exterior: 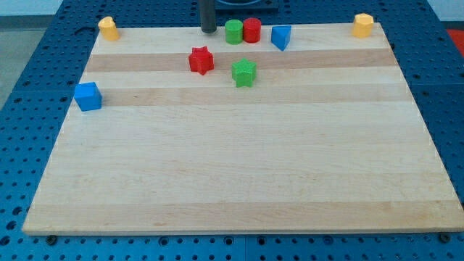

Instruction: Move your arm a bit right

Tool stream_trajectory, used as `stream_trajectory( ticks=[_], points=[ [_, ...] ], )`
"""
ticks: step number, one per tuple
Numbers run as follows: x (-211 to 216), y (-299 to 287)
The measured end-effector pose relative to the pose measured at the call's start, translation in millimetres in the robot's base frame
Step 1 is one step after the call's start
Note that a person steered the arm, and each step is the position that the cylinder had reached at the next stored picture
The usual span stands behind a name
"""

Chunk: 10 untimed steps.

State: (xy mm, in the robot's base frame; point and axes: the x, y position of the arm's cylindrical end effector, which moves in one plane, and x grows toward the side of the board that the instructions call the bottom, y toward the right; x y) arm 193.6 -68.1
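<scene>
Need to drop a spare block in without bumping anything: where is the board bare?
Bare: the board below the blue cube and green star. Crowded: the top edge, my tip left of the green cylinder, touching red cylinder, blue triangular block, red star.

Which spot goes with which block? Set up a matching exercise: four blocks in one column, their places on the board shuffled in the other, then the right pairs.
Blocks
1. blue cube
2. red cylinder
3. green star
4. blue triangle

Places
A. touching the green cylinder on its right
B. alone near the board's left edge
C. just right of the red star
D. right of the two cylinders, top edge

Pairs: 1-B, 2-A, 3-C, 4-D

My tip sits left of the green cylinder.
</scene>
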Motion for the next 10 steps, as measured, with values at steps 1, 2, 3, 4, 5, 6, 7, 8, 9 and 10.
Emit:
stream_trajectory(
  ticks=[1,2,3,4,5,6,7,8,9,10],
  points=[
    [-1.2,0.5],
    [-0.8,1.1],
    [-1.8,1.2],
    [-1.8,3.0],
    [-1.2,10.8],
    [-1.7,12.0],
    [-0.4,12.3],
    [-1.8,13.8],
    [-1.7,15.1],
    [0.0,17.8]
  ],
)
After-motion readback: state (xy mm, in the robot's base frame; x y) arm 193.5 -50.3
